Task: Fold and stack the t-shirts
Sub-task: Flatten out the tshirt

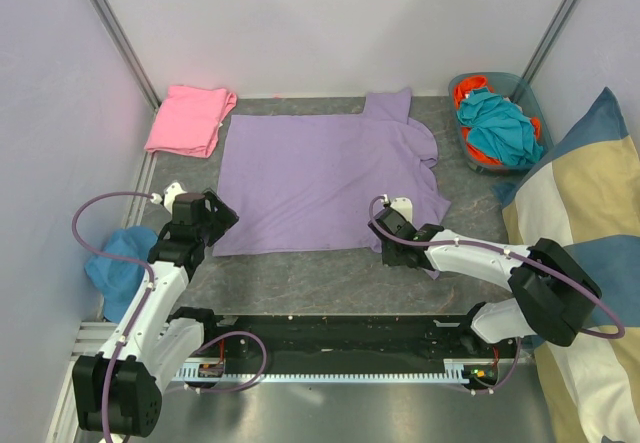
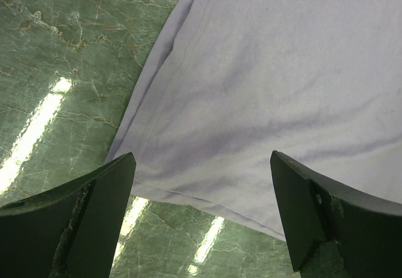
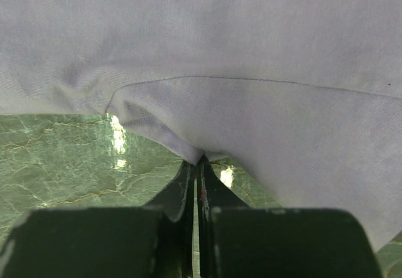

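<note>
Top external view: the lavender t-shirt (image 1: 320,178) lies spread flat across the middle of the grey marbled surface (image 1: 300,288), with one sleeve toward the back wall. The pink t-shirt (image 1: 188,120) sits folded in the far left corner, just beside the lavender one's far left corner.

The right gripper (image 1: 388,251) is at the lavender shirt's near edge, toward its right end. In the right wrist view its jaws are pressed together on a small fold of the hem, and the cloth is drawn into a point where the tips meet (image 3: 196,162).

The left gripper (image 1: 222,219) is at the shirt's near left corner. In the left wrist view its jaws stand wide apart with nothing in them, and the corner of the cloth lies flat on the surface beyond the dark fingers (image 2: 94,215).

A basket (image 1: 470,163) at the far right holds teal cloth (image 1: 500,128) and orange cloth (image 1: 468,91). A striped cushion (image 1: 580,193) lies to the right, and a blue cloth (image 1: 120,263) lies to the left of the left arm.
</note>
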`<state>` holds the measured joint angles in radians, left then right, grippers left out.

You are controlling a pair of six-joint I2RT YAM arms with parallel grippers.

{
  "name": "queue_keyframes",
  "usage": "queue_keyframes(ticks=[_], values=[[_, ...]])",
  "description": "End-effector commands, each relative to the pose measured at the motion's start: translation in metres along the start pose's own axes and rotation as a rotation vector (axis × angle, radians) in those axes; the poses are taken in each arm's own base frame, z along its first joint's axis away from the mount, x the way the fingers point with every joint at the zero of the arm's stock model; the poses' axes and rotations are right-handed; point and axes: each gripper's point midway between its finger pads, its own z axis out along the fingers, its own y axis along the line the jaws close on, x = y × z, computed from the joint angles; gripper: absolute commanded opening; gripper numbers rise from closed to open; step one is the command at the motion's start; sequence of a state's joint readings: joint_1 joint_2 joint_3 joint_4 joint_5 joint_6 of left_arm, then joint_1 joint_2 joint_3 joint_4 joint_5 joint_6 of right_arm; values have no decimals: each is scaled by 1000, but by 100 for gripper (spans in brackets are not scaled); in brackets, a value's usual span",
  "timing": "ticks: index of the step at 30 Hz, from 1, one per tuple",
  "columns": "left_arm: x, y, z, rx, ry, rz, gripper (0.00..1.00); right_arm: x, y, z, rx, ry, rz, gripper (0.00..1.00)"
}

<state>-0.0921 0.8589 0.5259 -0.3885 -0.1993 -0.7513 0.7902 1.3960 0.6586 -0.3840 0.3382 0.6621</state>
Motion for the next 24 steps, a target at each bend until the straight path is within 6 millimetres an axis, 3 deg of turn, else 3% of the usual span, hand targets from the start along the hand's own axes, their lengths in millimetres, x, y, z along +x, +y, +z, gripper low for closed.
queue_keyframes(ticks=[1,11,24], values=[[-6,-6,0,27,-21,25,96,21,3,2,-27,78,-1,0],[-6,-6,-1,29,-21,24,96,29,24,-24,-136,108,0,0],[-8,-7,-3,35,-26,24,96,66,53,-59,-192,181,-73,0]])
